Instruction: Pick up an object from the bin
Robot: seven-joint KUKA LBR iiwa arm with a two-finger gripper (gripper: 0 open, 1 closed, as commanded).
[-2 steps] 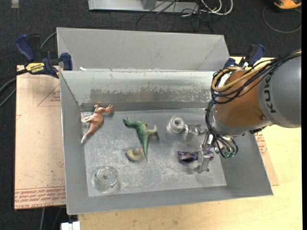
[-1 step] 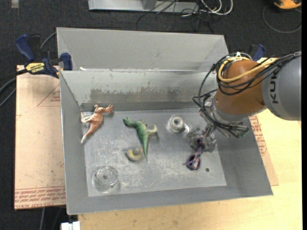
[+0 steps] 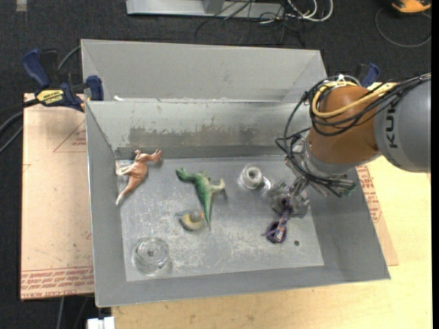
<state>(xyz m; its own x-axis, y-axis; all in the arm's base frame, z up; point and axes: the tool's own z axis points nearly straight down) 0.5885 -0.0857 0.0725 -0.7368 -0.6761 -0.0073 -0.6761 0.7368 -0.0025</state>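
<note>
Small purple-blue twisted thing [image 3: 277,231], right side of bin [image 3: 103,204]

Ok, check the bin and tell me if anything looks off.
Nothing looks spilled or broken. The tan toy dinosaur and green toy dinosaur lie flat on the bin floor rather than standing, normal for loose toys. The gripper is next to a small purple thing at the right.

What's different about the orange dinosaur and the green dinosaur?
The orange dinosaur is pale orange-tan; the green dinosaur is green. The orange dinosaur lies by the left wall of the bin; the green dinosaur lies mid-floor, nearer the gripper. The orange dinosaur slants up to the right; the green dinosaur slants up to the left. Both are small toy dinosaurs lying on the floor, apart from the gripper.
</note>
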